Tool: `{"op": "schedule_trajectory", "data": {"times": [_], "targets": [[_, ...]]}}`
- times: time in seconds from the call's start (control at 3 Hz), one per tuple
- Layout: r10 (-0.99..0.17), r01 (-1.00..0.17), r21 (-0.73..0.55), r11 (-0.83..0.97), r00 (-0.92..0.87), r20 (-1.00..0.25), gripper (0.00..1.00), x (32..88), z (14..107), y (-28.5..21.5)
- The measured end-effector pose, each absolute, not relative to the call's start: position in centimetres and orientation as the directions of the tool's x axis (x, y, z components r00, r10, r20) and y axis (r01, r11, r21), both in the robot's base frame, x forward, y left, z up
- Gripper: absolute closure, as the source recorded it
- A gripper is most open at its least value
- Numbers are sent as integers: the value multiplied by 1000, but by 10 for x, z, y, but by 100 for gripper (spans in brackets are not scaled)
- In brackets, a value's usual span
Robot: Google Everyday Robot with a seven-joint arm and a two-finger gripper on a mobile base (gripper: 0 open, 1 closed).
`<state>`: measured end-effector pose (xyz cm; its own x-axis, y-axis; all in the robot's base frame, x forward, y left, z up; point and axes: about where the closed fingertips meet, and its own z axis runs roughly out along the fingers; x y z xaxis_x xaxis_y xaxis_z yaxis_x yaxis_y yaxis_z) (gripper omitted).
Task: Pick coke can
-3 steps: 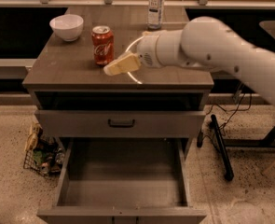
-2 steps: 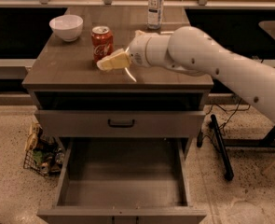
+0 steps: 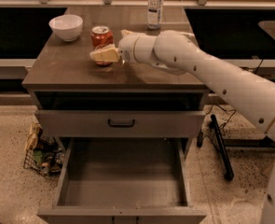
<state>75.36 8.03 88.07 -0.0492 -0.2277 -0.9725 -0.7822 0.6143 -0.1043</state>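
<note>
A brown bench [image 3: 72, 76] with an open bottom drawer [image 3: 123, 185] stands beneath a white arm [image 3: 211, 73] reaching in from the right. The end effector [image 3: 114, 44] is released, its fingers [image 3: 104, 55] spread. One finger crosses the lower front of the upright coke can [image 3: 101, 35]. A white bowl [image 3: 66, 27] sits left of the end effector, and a clear bottle [image 3: 155, 6] stands behind it.

Warm, rather dim light falls from above. The gripper [image 3: 114, 44] sits at the coke can [image 3: 101, 34], its pale fingers [image 3: 104, 55] spread and brightly lit, with a soft shadow just beneath them on the tabletop [image 3: 67, 66]. Either side of the fingers, the background goes black, perhaps underexposed.
</note>
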Motion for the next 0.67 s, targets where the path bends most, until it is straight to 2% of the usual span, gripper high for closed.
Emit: {"op": "schedule_trajectory", "data": {"times": [0.67], "targets": [[-206,-788,-106,606,-26,-978,63,768,881,94]]}}
